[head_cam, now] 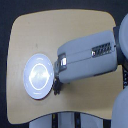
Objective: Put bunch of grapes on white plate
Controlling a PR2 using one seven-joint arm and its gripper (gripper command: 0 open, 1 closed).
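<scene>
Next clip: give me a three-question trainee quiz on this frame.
1. True or false: the white plate has food on it.
2. The gripper is: A) over the plate's middle; B) at the plate's edge on the exterior view's right; C) off the wooden table.
3. Are the grapes visible?

Key: 1 false, its visible surface is bare. 2 B. 3 No; something dark sits at the gripper, too blurred to identify.

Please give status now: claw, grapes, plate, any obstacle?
Claw at white plate's edge, jaws unclear. Bunch of grapes not visible, maybe hidden under arm. Plate looks bare. No obstacle seen on wooden table.
</scene>
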